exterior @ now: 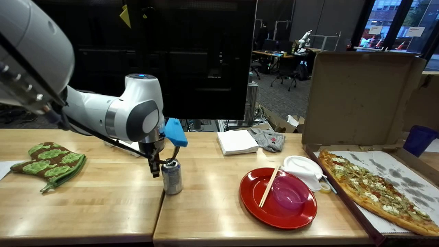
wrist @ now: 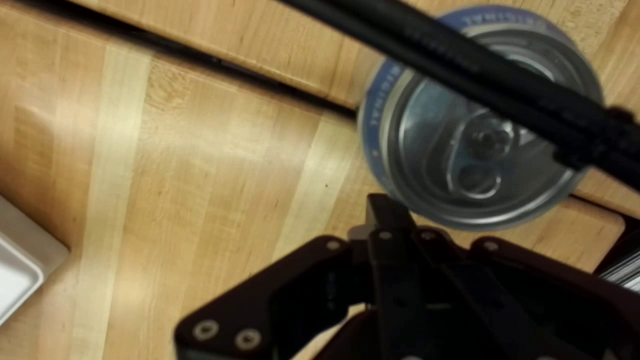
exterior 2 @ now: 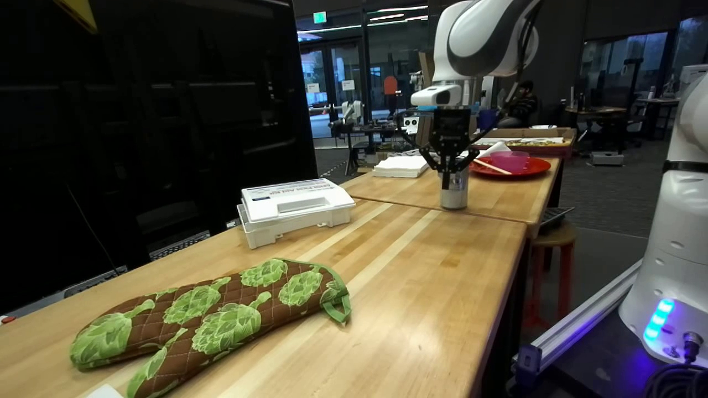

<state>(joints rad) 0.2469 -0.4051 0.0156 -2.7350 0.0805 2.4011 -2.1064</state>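
Sizing up the silver-and-blue cylindrical metal can (exterior: pixel 172 181), upright on the pale wooden bench (exterior: pixel 202 214) just beside our black two-fingered hand (exterior: pixel 155 172), its fingers together on nothing, we expect slick, easily dented walls, light if empty, best clasped gently around mid-height.

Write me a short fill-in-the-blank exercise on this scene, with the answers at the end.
The can stands ____ rather than lying on its side.
The gripper beside it is ____ rather than open.
The chopsticks lie on a plate whose color is ____.
The oven mitt is patterned in brown and ____.

Missing words: upright; shut; red; green.
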